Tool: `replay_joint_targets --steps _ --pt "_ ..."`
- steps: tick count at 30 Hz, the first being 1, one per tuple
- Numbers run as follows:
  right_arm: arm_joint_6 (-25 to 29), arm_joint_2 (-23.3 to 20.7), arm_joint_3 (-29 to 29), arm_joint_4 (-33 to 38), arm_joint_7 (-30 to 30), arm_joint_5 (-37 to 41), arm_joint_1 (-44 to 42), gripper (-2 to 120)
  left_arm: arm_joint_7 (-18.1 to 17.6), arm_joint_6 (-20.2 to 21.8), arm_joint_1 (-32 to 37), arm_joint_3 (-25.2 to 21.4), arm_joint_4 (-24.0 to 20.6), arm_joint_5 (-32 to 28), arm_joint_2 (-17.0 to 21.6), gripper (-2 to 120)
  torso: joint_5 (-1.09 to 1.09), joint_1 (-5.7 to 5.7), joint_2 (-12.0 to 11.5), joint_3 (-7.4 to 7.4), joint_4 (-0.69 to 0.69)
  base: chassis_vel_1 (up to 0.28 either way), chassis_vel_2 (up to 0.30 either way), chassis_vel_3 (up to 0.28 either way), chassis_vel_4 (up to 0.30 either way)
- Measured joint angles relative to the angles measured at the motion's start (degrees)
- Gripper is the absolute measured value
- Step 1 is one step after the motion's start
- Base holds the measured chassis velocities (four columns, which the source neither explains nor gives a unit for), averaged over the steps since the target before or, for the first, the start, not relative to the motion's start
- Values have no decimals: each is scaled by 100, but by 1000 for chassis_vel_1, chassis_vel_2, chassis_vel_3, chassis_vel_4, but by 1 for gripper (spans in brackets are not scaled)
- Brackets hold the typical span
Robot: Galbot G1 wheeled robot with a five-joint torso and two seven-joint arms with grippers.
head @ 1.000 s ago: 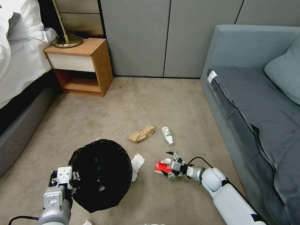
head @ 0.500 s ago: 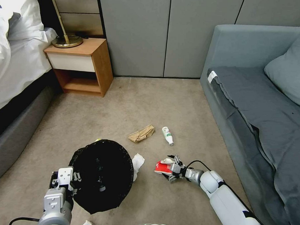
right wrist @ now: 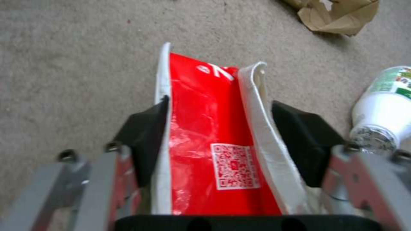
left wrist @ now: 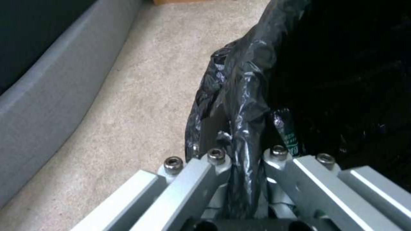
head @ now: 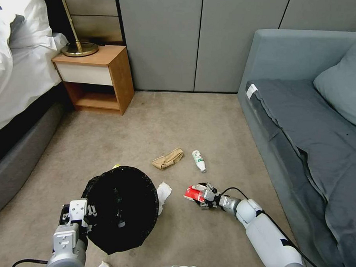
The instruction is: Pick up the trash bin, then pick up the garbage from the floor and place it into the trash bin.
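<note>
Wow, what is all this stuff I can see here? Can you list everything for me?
Trash bin: one, black bag liner, held by its rim, near left.
Red-white packet: one, on the carpet, between the right gripper's pads.
Brown paper bag: one, crumpled, mid-floor.
Bottle: one, white with green label, lying beside the paper bag.
White tissue: one, beside the bin.
Nightstand: one, wooden, carrying a brass lamp.
Bed: white, left.
Sofa: grey, right.
Left gripper: shut on the bin's liner.
Right gripper: around the packet.

Black-lined trash bin point(head: 121, 207) tilted above carpet; red-white packet point(head: 194, 192), tissue point(head: 164, 192), brown bag point(head: 168, 158), bottle point(head: 199, 160) nearby
</note>
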Motion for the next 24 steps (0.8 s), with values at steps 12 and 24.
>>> replay_joint_targets --steps 12,24 --pt "-15 67 -4 -42 43 72 -68 18 0 0 -16 -32 24 -17 20 1 1 0 0 0 1 0 0 0 0" --pt "-40 11 64 18 61 168 -137 0 0 -4 -66 -10 88 -35 35 1 1 0 0 0 0 0 0 0 0"
